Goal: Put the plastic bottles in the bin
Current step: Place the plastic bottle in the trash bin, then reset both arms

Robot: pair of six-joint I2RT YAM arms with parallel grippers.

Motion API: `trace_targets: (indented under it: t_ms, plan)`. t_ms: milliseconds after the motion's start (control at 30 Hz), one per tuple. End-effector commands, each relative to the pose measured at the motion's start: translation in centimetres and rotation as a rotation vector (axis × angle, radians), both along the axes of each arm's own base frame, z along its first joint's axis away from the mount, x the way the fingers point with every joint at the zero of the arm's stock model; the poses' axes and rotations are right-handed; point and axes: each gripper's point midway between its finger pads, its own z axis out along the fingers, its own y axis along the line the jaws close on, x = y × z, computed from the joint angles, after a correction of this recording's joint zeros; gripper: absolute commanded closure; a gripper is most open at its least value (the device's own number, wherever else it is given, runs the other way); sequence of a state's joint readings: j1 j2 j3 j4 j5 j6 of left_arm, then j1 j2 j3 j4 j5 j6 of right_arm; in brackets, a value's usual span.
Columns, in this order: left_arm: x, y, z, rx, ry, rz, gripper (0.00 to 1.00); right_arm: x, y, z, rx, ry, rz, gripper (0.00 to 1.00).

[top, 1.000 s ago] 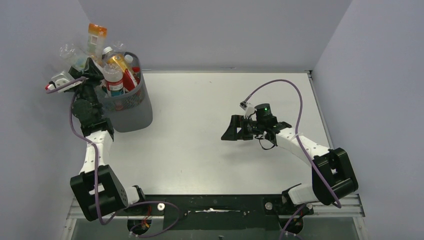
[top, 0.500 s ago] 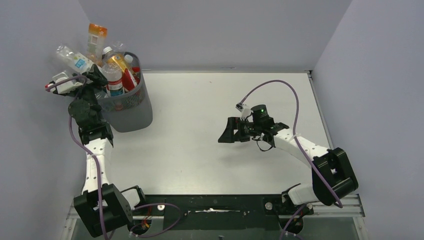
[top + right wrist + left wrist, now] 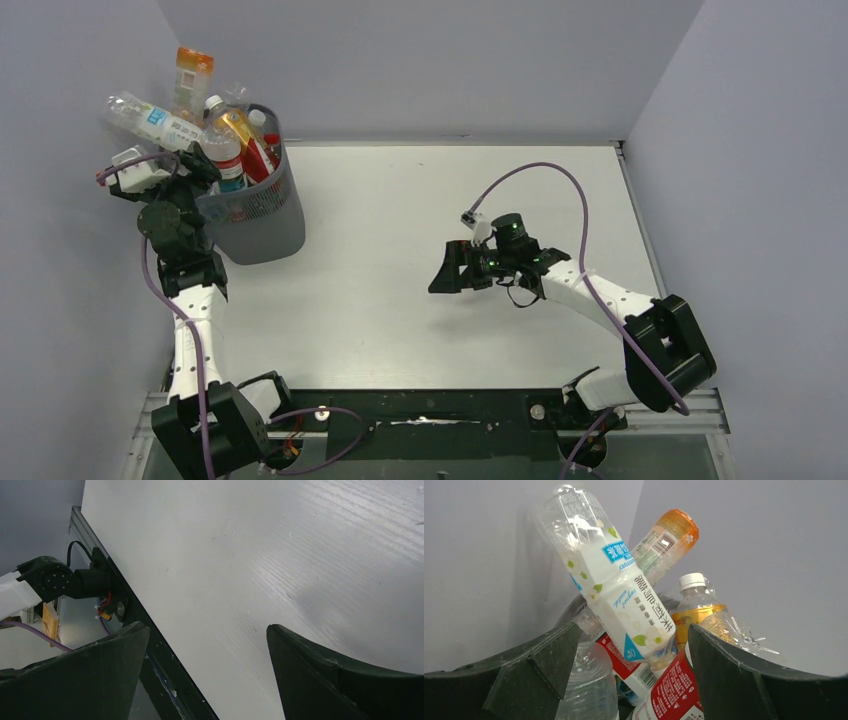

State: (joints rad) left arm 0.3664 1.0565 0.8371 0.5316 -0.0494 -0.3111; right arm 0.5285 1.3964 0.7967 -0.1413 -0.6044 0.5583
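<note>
The grey plastic bin [image 3: 256, 222] stands at the table's far left, heaped above its rim with plastic bottles. A clear bottle with a white and blue label [image 3: 150, 118] lies tilted on top and juts out to the left; it also shows in the left wrist view [image 3: 621, 597]. An orange bottle [image 3: 193, 72] stands tallest, and an amber one with a white cap [image 3: 694, 607] sits in front. My left gripper [image 3: 192, 165] is open at the bin's left rim, its fingers [image 3: 541, 662] apart from the labelled bottle. My right gripper [image 3: 448, 272] is open and empty above the table's middle.
Red-labelled bottles [image 3: 676, 690] and a clear one [image 3: 586, 680] fill the bin just below my left jaws. Grey walls stand close behind and left of the bin. The right wrist view shows bare white table [image 3: 280, 555] and the black base rail [image 3: 145, 630].
The clear white-labelled bottle has come to rest on top of the pile, jutting left. My left arm has shifted slightly. My right gripper has moved left and nearer.
</note>
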Motion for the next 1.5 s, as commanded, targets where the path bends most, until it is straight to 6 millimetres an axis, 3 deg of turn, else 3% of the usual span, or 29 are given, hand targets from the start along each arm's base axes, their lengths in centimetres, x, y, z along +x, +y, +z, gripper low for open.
trace_targets:
  t_ms: [0,200,400,500,533,667,767,867,1167,1300,1467]
  plan:
    - [-1.3,0.1,3.1,-0.006,-0.026,0.03,0.2,1.0,0.8,3.0,0.053,-0.103,0.003,0.08]
    - [-3.3,1.6,7.9,-0.028,-0.004,0.141,0.19,0.8,0.7,3.1,0.051,-0.109,0.007,0.08]
    - [-5.7,1.2,12.0,-0.039,-0.013,0.171,0.15,0.9,0.7,3.5,0.05,-0.118,0.011,0.08]
    - [-4.7,-0.1,13.1,-0.022,0.064,0.084,0.13,1.1,0.7,3.8,0.043,-0.128,0.013,0.08]
    - [-4.7,-0.8,14.5,-0.009,0.066,0.047,0.12,1.1,0.7,4.0,0.041,-0.133,0.013,0.08]
    - [-2.9,-3.3,15.3,-0.003,0.143,-0.118,0.12,1.7,0.6,5.2,0.037,-0.158,0.006,0.04]
    - [-2.4,-4.3,14.4,-0.016,0.199,-0.184,0.12,2.1,0.3,6.2,0.034,-0.179,-0.011,0.02]
    - [-2.7,-4.0,12.5,-0.029,0.258,-0.158,0.12,2.5,0.2,6.7,0.025,-0.189,-0.016,0.02]
    - [-4.1,-2.1,3.9,-0.077,0.467,-0.045,0.11,3.6,-0.4,6.9,-0.02,-0.201,-0.044,0.02]
    - [-3.7,-3.7,0.3,-0.113,0.522,-0.145,0.11,4.5,-1.0,7.3,-0.038,-0.218,-0.081,0.02]
    - [-4.8,-6.7,-2.8,-0.126,0.55,-0.285,0.11,6.7,-4.2,8.3,-0.106,-0.303,-0.216,0.02]
